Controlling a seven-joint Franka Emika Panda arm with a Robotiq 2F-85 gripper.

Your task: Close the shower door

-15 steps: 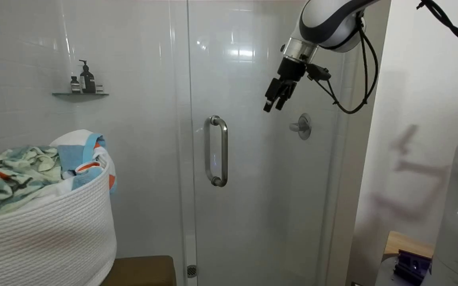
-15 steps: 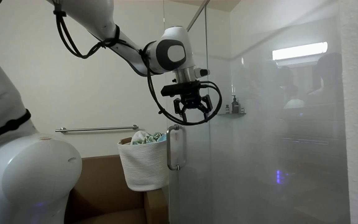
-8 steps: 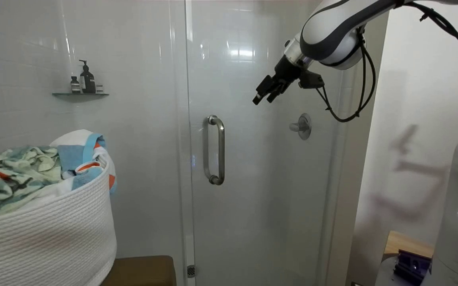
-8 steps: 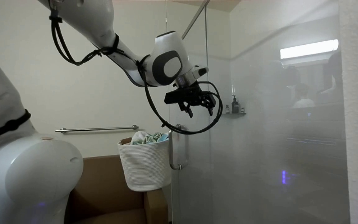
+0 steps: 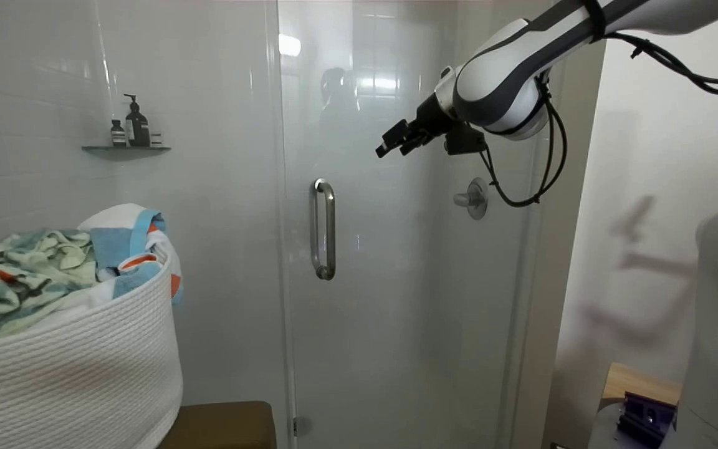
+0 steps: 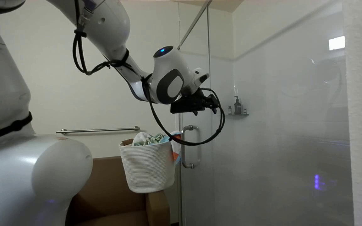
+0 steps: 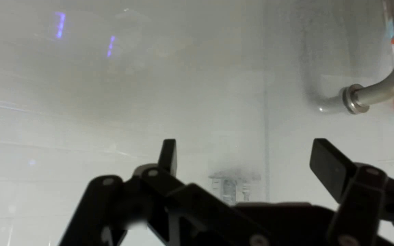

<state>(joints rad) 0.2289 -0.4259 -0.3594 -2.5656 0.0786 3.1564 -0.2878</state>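
The shower door [image 5: 390, 324] is a tall clear glass panel with a vertical silver bar handle [image 5: 330, 231]. The door [image 6: 269, 150] and its handle [image 6: 183, 147] also show in an exterior view. In the wrist view the handle [image 7: 385, 90] is at the upper right, right of the fingers. My gripper [image 5: 391, 153] is level with the glass just above and to the hinge side of the handle, tilted forward. Its fingers [image 6: 205, 113] point at the door. In the wrist view the gripper [image 7: 245, 148] is open with nothing between the fingers. Whether the fingertips touch the glass cannot be told.
A white basket [image 5: 85, 380] of towels stands on a brown sofa arm [image 5: 228, 424], near the door's free edge. A towel bar [image 6: 97, 130] is on the wall. Inside the shower are a shelf [image 5: 125, 148] with bottles and a valve [image 5: 476, 198]. A cable loop [image 6: 196, 144] hangs below the wrist.
The door's free edge and handle have swung toward the fixed glass side. My gripper has moved the same way and tipped up from pointing down to pointing at the glass, staying open.
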